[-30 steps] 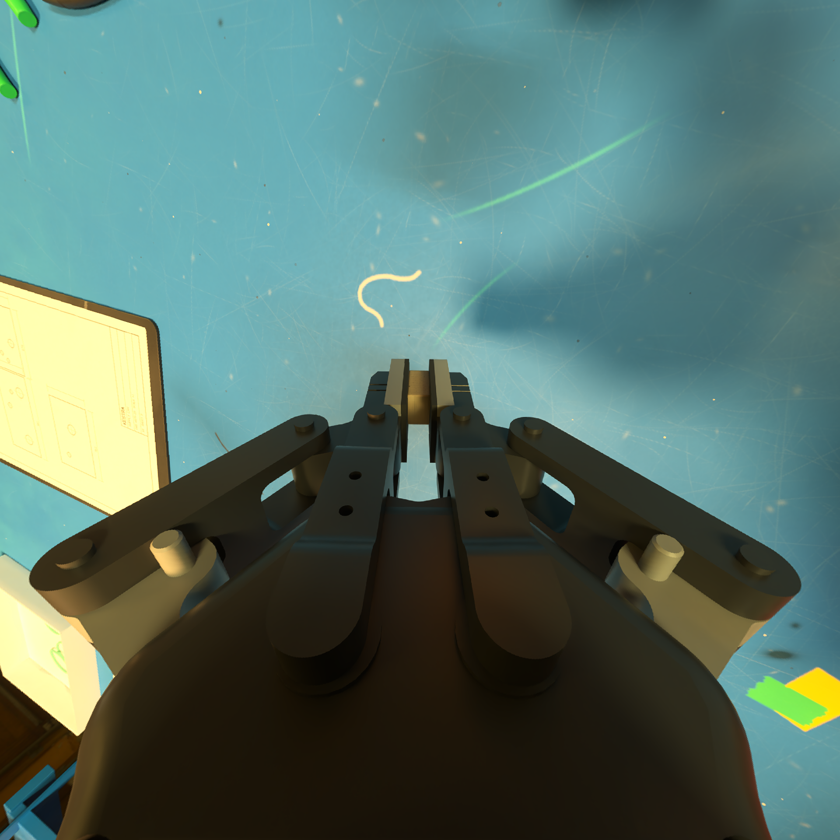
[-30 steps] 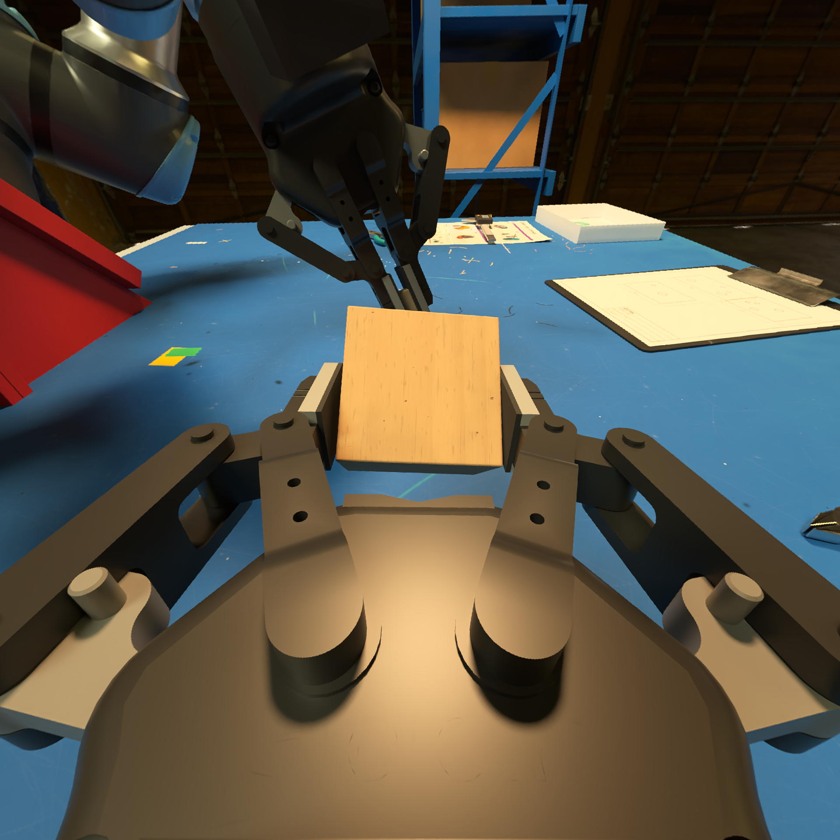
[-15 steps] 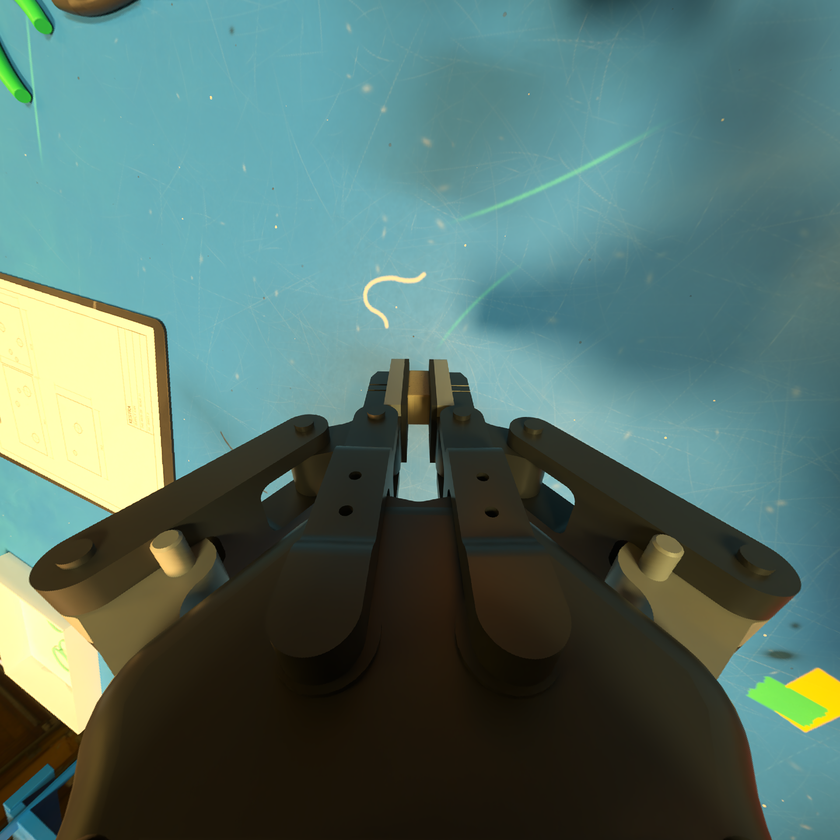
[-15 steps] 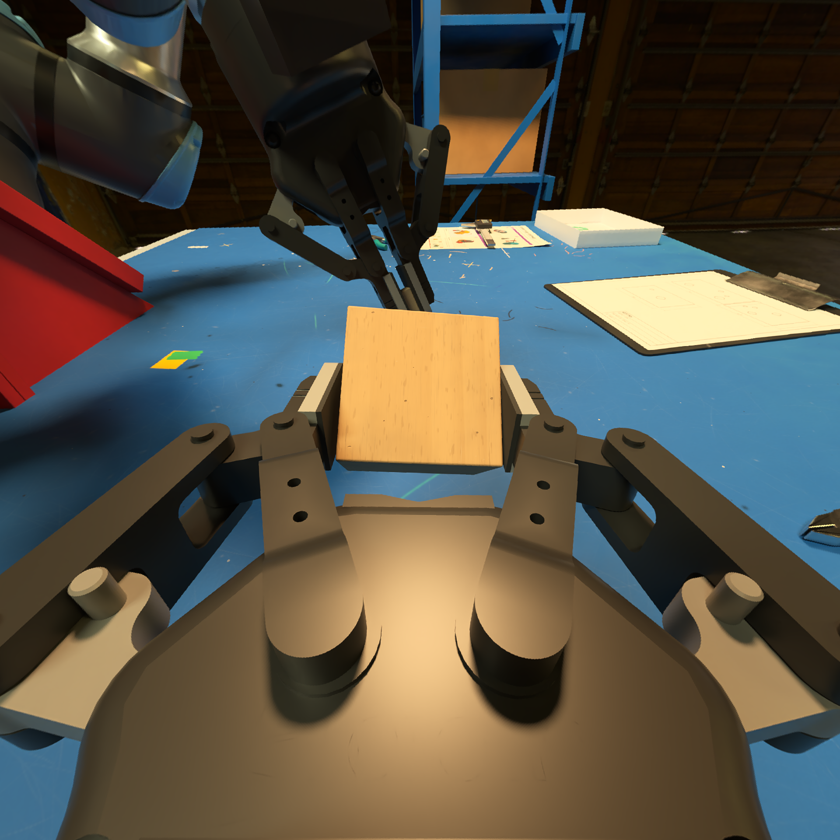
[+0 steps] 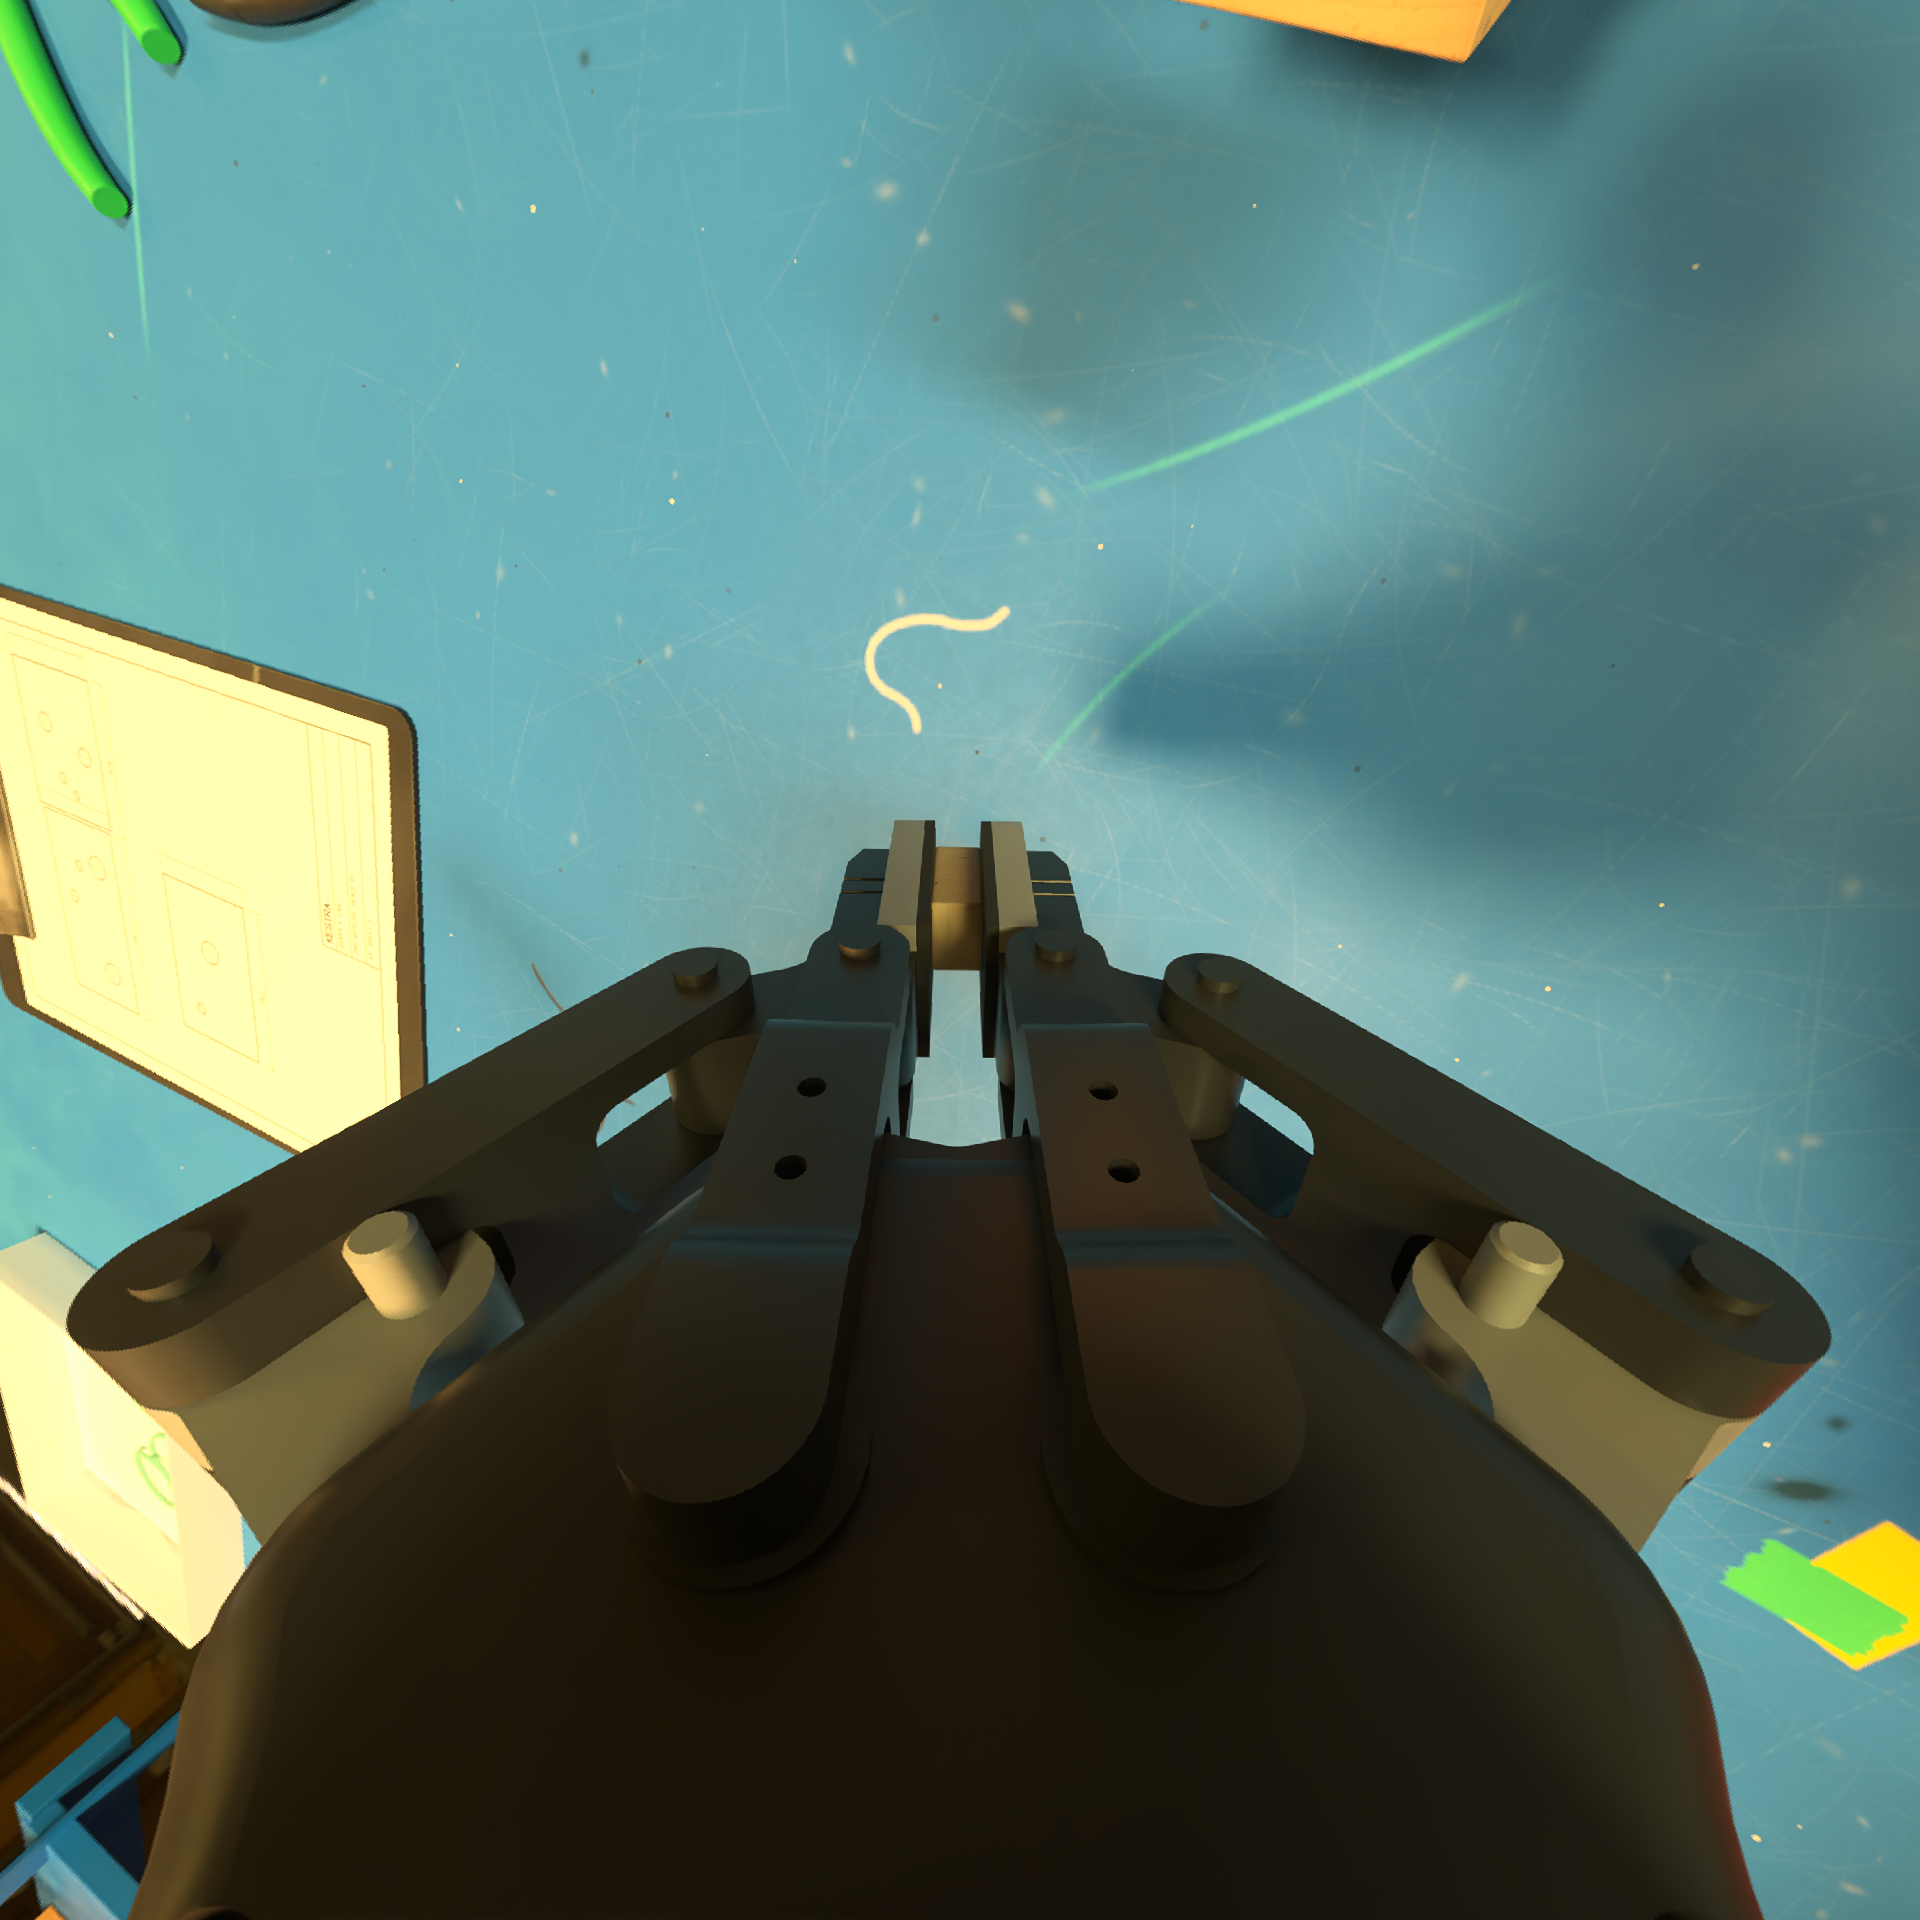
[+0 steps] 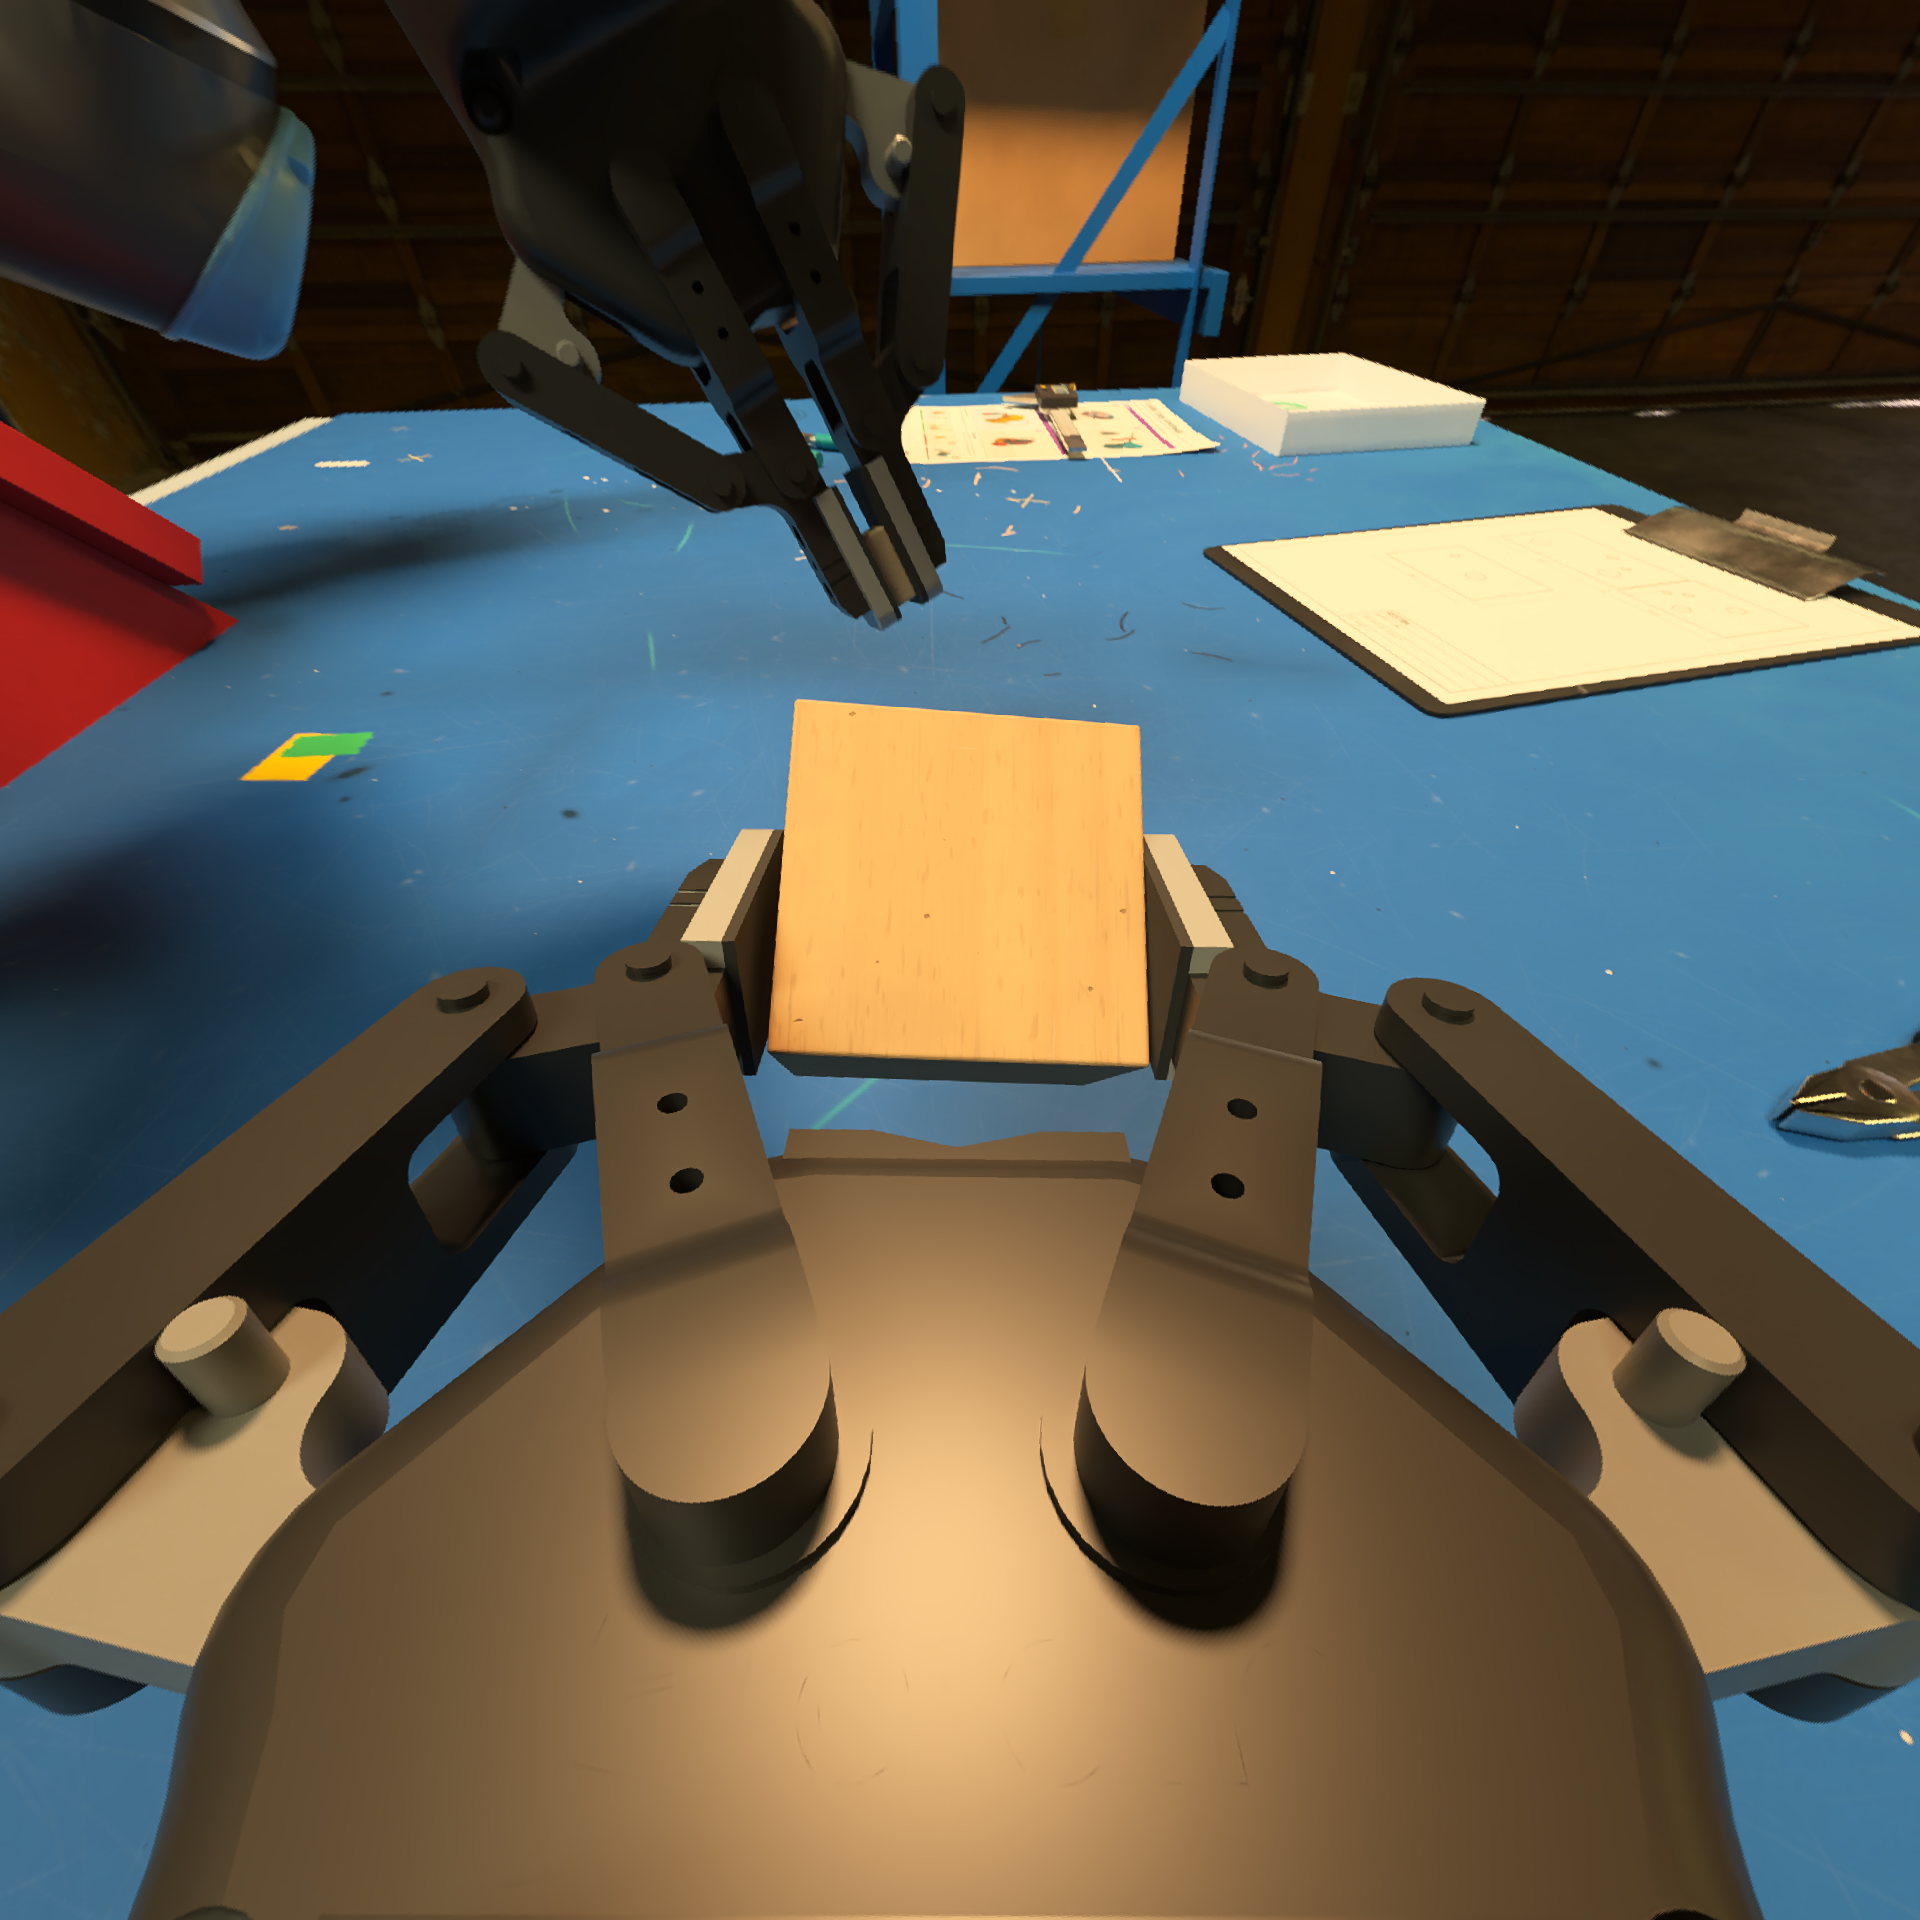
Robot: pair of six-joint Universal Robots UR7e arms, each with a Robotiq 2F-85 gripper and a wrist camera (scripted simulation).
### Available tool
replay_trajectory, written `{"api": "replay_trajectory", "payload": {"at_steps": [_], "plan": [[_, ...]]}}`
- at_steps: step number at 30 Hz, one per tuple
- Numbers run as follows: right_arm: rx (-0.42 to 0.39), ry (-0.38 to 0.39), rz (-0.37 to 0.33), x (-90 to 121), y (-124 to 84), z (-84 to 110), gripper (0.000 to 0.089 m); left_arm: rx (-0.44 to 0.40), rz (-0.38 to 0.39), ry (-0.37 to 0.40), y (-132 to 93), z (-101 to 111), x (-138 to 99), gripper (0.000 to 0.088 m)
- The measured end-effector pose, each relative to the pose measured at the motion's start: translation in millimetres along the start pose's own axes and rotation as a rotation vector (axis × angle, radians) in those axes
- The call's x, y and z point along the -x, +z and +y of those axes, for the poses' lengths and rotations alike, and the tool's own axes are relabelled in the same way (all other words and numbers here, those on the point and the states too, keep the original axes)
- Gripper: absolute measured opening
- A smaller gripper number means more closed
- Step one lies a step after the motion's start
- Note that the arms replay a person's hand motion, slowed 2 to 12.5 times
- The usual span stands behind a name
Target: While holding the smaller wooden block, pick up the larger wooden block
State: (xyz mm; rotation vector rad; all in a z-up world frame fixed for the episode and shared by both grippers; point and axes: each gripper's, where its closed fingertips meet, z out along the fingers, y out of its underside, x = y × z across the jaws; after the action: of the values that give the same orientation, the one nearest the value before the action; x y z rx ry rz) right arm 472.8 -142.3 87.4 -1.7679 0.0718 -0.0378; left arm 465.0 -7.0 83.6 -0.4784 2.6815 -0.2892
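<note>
Left wrist view: my left gripper points down at the blue bench, hanging above it, not touching.
Left fingers: clenched on the small wood block, pinched right at the tips with a pad tight on either side.
Right wrist view: my right gripper has the big wood block squeezed between both fingers, broad face up toward the camera, tilted a bit.
Big block height: it's off the bench, blue surface showing under its near edge.
Same block from the left: just a corner of it peeks in at the top edge of the left wrist view.
Other arm seen from the right: left gripper hangs over the bench beyond the big block, small block visible between its tips, clear of the big one.
Clipboard: sits with a drawing sheet on the bench, off to the right in the right wrist view; also at the left edge of the left one.
Tape scrap: yellow and green bit stuck on the bench, left side.
Far end: white tray next to a printed sheet.
Red bin: edge of it at far left.
Shiny metal tool: at the right edge, can't tell what it is.
</note>
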Motion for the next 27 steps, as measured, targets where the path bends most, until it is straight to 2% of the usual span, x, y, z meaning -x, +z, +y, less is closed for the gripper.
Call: {"api": "replay_trajectory", "payload": {"at_steps": [9, 19, 27], "plan": [[0.102, -0.014, 0.070, -10, 3, 14.0, 0.0555, 0.008, -0.027, -0.002, -4, 4, 7, 0.0076], [0.309, -0.091, 0.146, -20, 5, 44.2, 0.0555, 0.028, -0.075, -0.002, -10, 10, 19, 0.0076], [0.450, -0.142, 0.176, -22, 5, 64.6, 0.0555, 0.039, -0.117, -0.012, -16, 14, 30, 0.0075]]}}
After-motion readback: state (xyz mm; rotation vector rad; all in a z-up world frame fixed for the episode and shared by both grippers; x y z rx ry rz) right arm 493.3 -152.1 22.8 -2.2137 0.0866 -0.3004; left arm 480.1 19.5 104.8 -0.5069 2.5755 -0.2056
